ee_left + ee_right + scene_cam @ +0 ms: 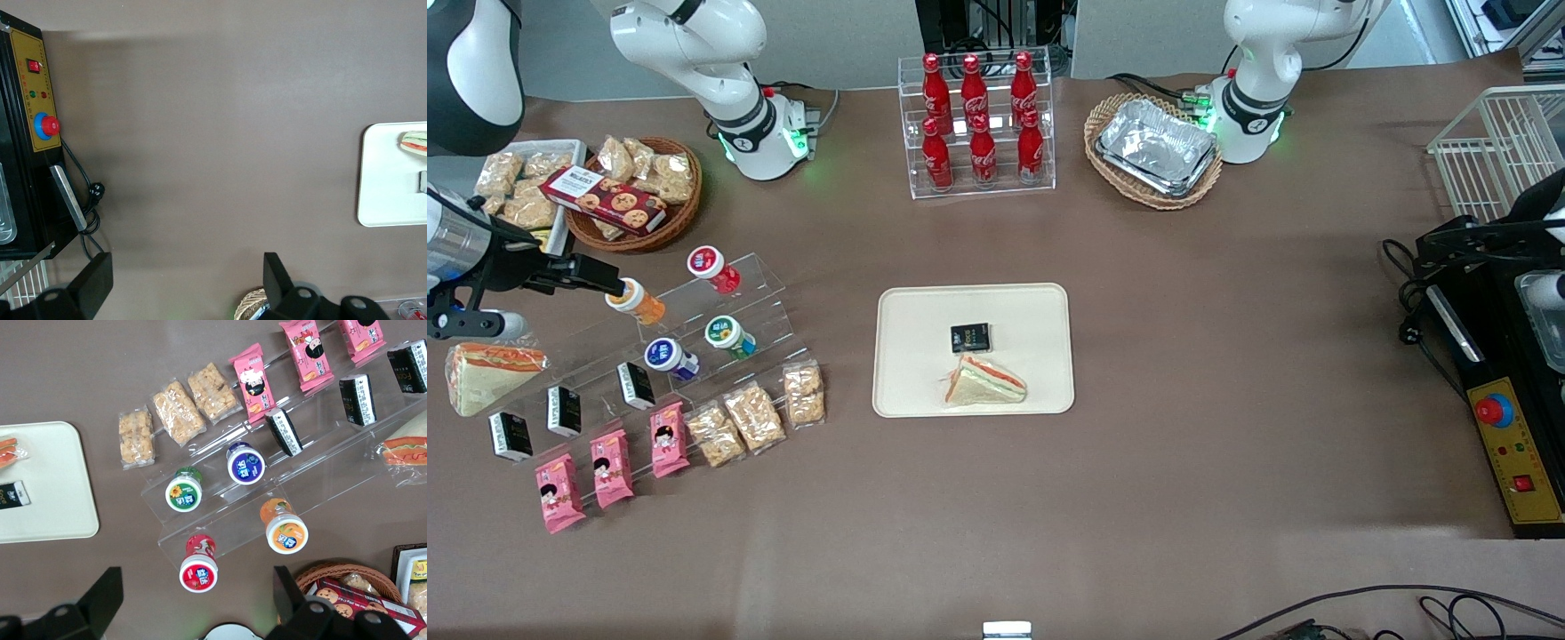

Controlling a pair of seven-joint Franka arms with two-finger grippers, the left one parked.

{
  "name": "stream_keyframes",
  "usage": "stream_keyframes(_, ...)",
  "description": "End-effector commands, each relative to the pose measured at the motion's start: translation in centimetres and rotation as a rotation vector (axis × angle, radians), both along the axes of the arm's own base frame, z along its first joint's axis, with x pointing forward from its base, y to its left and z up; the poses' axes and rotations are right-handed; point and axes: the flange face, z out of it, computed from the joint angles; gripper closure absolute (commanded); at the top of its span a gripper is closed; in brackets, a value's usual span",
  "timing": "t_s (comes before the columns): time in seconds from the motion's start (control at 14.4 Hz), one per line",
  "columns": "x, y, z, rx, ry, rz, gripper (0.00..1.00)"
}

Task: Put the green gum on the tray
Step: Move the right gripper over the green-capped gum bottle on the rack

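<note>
hovering above the clear stepped rack [694, 329] at the working arm's end of the table, your gripper [609, 284] holds nothing, and its fingers [100, 597] are spread wide in the wrist view. you can see the green gum standing on a middle step of the rack, untouched, beside the blue-lidded bottle [670, 358]. the orange bottle [636, 300] and red bottle [713, 268] sit on the step farther from the front camera; the orange one looks closest to your fingertips, though height is hard to judge. the tray [925, 307] lies mid-table, well apart from the rack, carrying a sandwich [985, 382] and a small black packet [970, 338].
</note>
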Motion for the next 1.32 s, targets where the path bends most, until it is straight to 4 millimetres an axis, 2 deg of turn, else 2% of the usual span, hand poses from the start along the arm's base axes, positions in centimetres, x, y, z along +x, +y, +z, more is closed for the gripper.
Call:
stream_keyframes(0.0,0.0,0.1,-0.4,0.007,0.023,0.018,0.00)
stream_keyframes(0.35,-1.0,0.5,-2.2,0.007,-0.012,0.023,0.00)
stream_keyframes(0.56,-2.4,0.5,-3.7,0.007,-0.054,0.020,0.00)
stream_keyframes(0.69,-3.1,0.5,-5.9,0.007,-0.078,0.019,0.00)
stream_keyframes(1.04,-3.6,1.0,-10.9,0.003,-0.100,0.025,0.00)
stream_keyframes(1.25,-3.9,1.9,-13.1,0.005,-0.101,0.041,0.00)
